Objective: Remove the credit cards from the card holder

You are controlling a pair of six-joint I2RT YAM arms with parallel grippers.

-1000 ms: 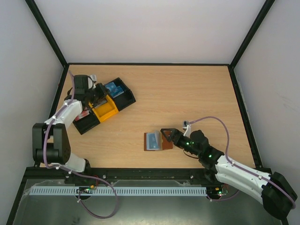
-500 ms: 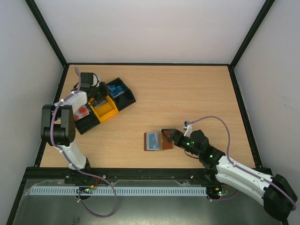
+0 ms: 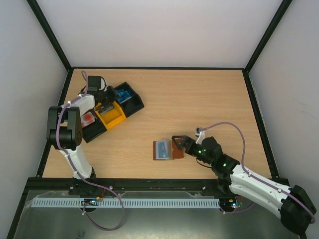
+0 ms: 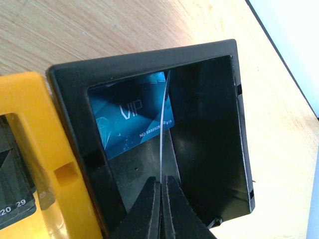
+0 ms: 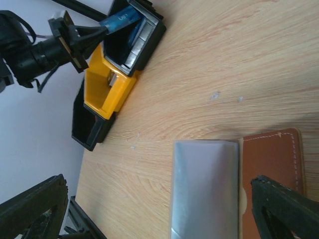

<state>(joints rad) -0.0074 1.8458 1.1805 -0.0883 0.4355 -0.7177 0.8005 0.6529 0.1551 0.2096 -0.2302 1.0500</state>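
The card holder (image 3: 167,149) lies open at the table's middle front, brown cover on the right and grey-blue pocket on the left; it also shows in the right wrist view (image 5: 271,159). My right gripper (image 3: 177,144) is open just right of and above it, fingers (image 5: 35,209) wide apart. My left gripper (image 4: 162,180) is shut on a thin card (image 4: 163,124), seen edge-on, inside the right black tray (image 4: 149,62). A blue VIP card (image 4: 129,119) leans in that tray. A dark card (image 4: 15,199) lies in the yellow tray (image 4: 30,99).
Three joined trays sit at the back left: black (image 3: 130,99), yellow (image 3: 112,117), black (image 3: 89,130). The left black tray holds a pale card with a red patch (image 3: 88,118). The black frame rails run along the table's edges.
The left arm has swung its elbow in and its gripper has shifted slightly right over the black tray, still holding the card. The right arm and card holder have barely moved.
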